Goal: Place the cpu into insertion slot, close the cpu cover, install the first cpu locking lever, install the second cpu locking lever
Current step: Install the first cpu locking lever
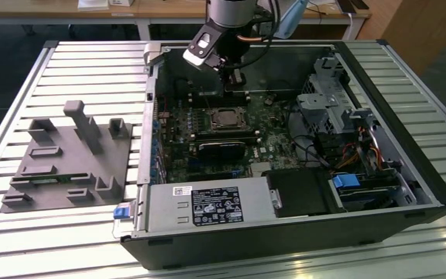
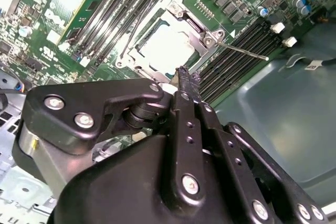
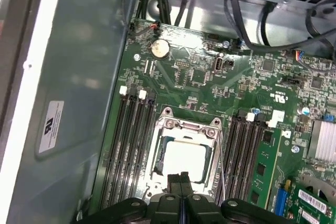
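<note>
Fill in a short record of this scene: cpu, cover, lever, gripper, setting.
cpu: lying in the insertion slot, metal top up
cpu cover: down, framing the cpu
lever: thin rod jutting away from the slot
gripper: shut, empty, poised near the slot's edge
setting: open computer case on a slatted table

Dull silver on the cpu (image 3: 184, 157) and cpu cover (image 3: 186, 126), set in a green motherboard (image 3: 199, 77) striped with black memory slots (image 3: 134, 145). Matte black all over the end effector (image 3: 180, 178). Pale grey ribbed slats across the worktop (image 1: 76, 64), darker plain grey on the parts fixture (image 1: 60, 157).
</note>
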### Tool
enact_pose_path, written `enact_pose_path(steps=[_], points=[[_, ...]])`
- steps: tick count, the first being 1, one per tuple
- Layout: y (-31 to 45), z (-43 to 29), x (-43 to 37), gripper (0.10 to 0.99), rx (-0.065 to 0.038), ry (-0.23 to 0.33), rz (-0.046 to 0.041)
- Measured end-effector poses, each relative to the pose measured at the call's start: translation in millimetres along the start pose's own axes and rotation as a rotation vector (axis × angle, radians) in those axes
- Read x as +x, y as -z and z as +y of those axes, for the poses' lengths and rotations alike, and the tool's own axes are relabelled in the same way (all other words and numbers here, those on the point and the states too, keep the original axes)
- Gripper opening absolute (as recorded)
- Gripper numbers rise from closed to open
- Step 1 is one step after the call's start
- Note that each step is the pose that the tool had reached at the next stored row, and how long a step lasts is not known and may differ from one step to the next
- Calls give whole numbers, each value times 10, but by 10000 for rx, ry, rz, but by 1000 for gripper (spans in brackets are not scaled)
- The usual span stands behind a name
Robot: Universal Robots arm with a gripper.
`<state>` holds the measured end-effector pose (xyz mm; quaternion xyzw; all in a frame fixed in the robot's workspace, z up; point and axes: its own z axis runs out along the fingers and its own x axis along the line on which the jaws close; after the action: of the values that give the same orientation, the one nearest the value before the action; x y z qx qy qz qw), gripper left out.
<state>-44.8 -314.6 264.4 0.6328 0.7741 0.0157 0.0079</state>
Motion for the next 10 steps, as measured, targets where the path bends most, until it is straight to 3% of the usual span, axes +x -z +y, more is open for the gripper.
enact_pose_path(steps=[10], points=[[0, 0, 0, 106, 5, 671, 23]])
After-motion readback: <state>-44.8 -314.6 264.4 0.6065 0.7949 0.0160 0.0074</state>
